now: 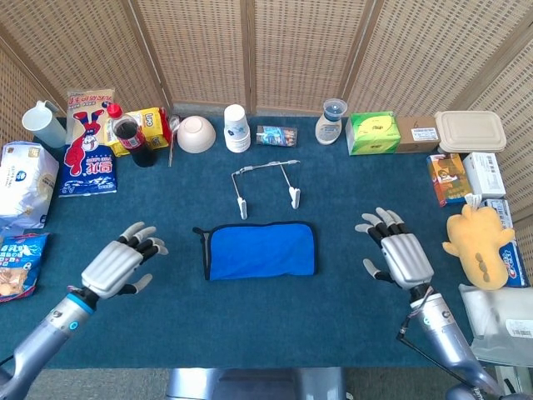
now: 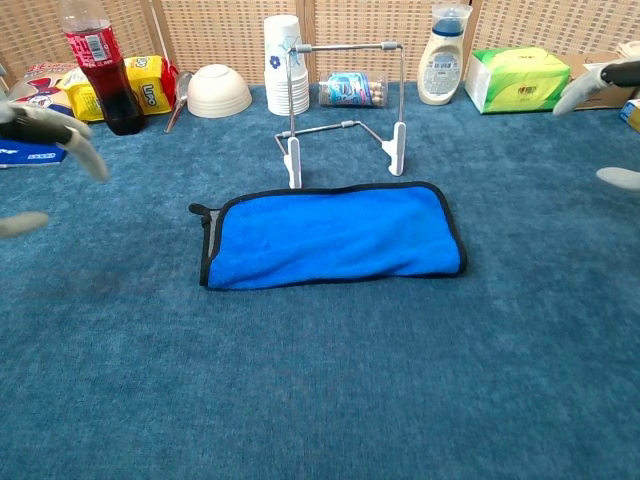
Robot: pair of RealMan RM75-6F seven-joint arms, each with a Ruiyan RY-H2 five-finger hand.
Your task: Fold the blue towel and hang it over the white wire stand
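The blue towel (image 1: 261,249) (image 2: 331,234) lies flat on the teal table, folded into a long rectangle with a dark edge. Just behind it stands the white wire stand (image 1: 266,184) (image 2: 345,105), bare. My left hand (image 1: 122,260) (image 2: 45,135) hovers to the left of the towel, palm down, fingers spread, holding nothing. My right hand (image 1: 400,252) hovers to the right of the towel, also spread and empty; only its fingertips (image 2: 600,85) show at the chest view's right edge. Neither hand touches the towel.
Along the back stand a cola bottle (image 1: 133,139), a white bowl (image 1: 196,133), stacked paper cups (image 1: 237,127), a detergent bottle (image 1: 330,122) and a green tissue pack (image 1: 372,132). Snack bags (image 1: 90,142) lie at the left, boxes and a yellow plush toy (image 1: 476,242) at the right.
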